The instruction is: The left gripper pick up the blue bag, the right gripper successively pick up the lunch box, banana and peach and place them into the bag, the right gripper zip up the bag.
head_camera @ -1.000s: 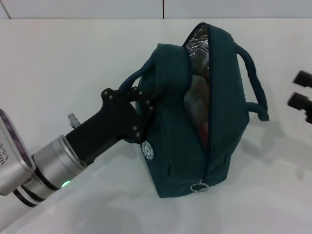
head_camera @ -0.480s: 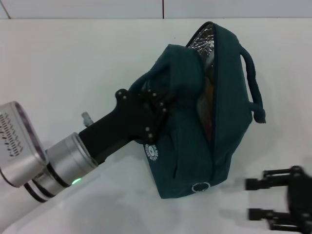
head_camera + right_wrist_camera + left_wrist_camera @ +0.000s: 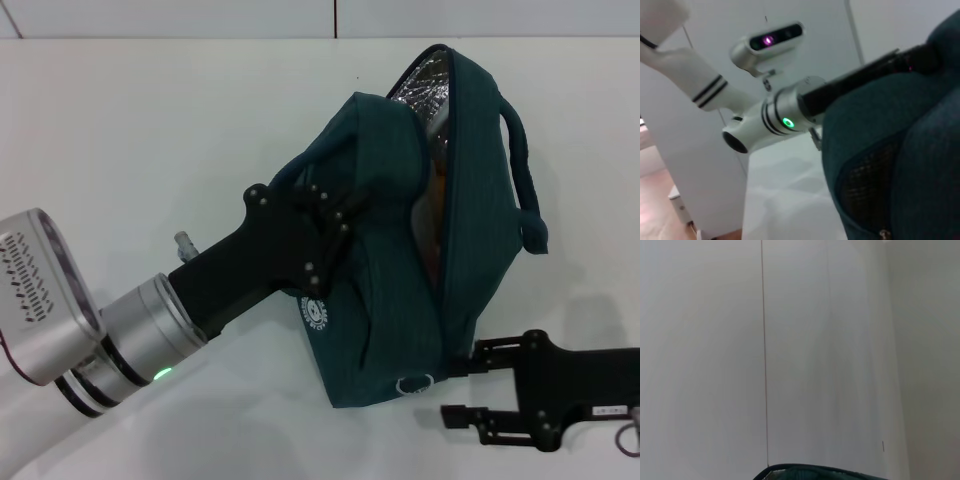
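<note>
Left gripper (image 3: 318,228) clamps the blue bag (image 3: 400,250) by its near handle, propped on the table (image 3: 150,120). Right gripper (image 3: 462,392), fingers apart, sits just beside the zipper pull (image 3: 415,381) (low corner), so the zip runs up and away from it.

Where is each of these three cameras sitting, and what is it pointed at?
Head view: from the robot's head, looking down at the blue bag, left gripper and right gripper.
Left wrist view: on the left arm, facing a white wall; only the bag's edge shows.
Right wrist view: on the right arm, facing the bag and left arm.
All share the bag.
</note>
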Action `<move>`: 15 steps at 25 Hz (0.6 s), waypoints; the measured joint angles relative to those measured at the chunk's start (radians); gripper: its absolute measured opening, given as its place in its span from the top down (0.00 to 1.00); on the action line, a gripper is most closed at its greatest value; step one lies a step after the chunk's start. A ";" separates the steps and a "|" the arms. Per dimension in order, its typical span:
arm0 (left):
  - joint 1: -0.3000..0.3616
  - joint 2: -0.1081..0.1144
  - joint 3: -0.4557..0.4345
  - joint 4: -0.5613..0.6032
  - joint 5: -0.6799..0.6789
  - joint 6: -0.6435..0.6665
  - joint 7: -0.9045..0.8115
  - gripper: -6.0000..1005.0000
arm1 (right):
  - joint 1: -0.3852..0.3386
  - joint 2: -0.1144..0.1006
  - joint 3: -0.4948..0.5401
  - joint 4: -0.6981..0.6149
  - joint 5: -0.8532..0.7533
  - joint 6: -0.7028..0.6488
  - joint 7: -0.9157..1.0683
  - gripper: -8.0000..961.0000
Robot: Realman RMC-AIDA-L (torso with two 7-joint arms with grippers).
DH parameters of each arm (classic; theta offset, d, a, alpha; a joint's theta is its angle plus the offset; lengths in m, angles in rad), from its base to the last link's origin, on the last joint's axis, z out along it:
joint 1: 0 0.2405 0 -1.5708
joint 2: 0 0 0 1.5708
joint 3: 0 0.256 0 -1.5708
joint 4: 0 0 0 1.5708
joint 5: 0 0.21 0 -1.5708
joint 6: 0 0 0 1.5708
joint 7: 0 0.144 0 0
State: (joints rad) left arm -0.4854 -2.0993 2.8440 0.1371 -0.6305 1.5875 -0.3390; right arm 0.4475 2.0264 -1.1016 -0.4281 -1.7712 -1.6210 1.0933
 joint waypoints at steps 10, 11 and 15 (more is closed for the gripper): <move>-0.002 -0.001 0.000 -0.001 0.000 0.000 0.000 0.95 | 0.077 0.002 -0.091 0.066 0.031 0.058 0.023 0.49; -0.002 -0.001 0.000 -0.001 0.000 0.000 0.000 0.95 | 0.086 0.002 -0.108 0.074 0.040 0.060 0.026 0.49; -0.002 0.001 0.000 -0.001 0.000 -0.001 0.000 0.95 | 0.101 0.001 -0.149 0.087 0.074 0.076 0.038 0.50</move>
State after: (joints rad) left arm -0.4877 -2.0985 2.8440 0.1364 -0.6304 1.5870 -0.3390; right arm 0.5489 2.0278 -1.2504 -0.3412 -1.6976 -1.5449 1.1312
